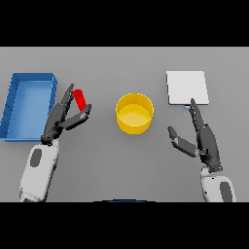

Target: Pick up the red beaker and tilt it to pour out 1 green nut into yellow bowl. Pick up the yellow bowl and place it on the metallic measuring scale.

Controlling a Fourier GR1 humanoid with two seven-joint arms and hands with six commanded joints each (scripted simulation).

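Observation:
A red beaker (pixel 80 98) stands upright on the table left of centre. My left hand (pixel 62 118) is around it, the beaker between its straight fingers and its thumb; the fingers are not curled round it. A yellow bowl (pixel 134 113) sits at the table's centre, and I see no nut in it. The metallic measuring scale (pixel 187 87), a pale square plate, lies at the back right. My right hand (pixel 203 137) is open, fingers straight, just in front of the scale and right of the bowl.
A blue tray (pixel 29 102) stands at the far left, close beside my left hand.

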